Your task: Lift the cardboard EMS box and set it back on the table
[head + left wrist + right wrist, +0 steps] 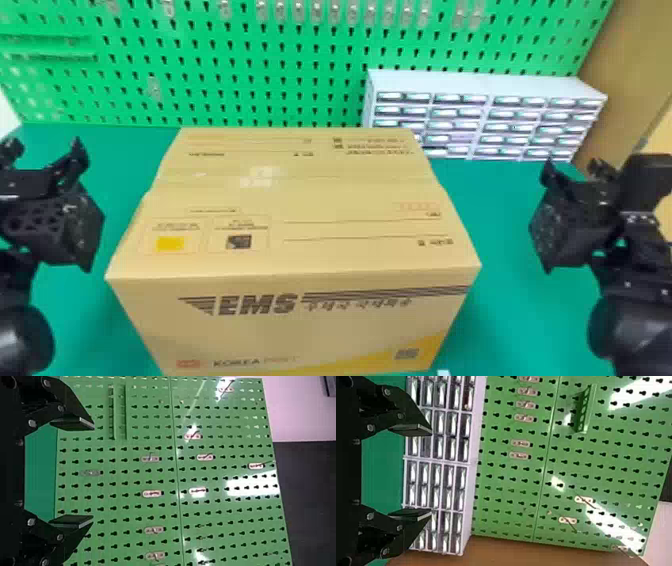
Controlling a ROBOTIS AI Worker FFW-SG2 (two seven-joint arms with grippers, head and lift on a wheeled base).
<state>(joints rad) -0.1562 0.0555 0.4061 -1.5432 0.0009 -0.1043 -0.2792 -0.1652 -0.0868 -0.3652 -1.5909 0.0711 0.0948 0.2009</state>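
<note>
green pegboard [210, 37], metal hooks [152, 493] on it, pale drawer cabinet [480, 82], brown panel [620, 75]

Box [295, 330]: underside hidden, fine print blurred. Drawers [480, 85]: one lower corner behind the box, contents too blurred for me to tell. Pegboard [280, 100]: cropped by the head view's top edge. My left gripper [45, 150]: clipped at the left edge (my right arm [625, 330], at the right).

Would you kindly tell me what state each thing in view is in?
Brown cardboard EMS box: closed on top, standing on the green table, ungripped.
Left black two-fingered gripper: open, empty, apart from the box.
Right black two-fingered gripper: open, empty, apart from the box.
White cabinet of small drawers: upright, drawers apparently shut.
Green perforated pegboard: upright, with metal hooks mounted.
</note>
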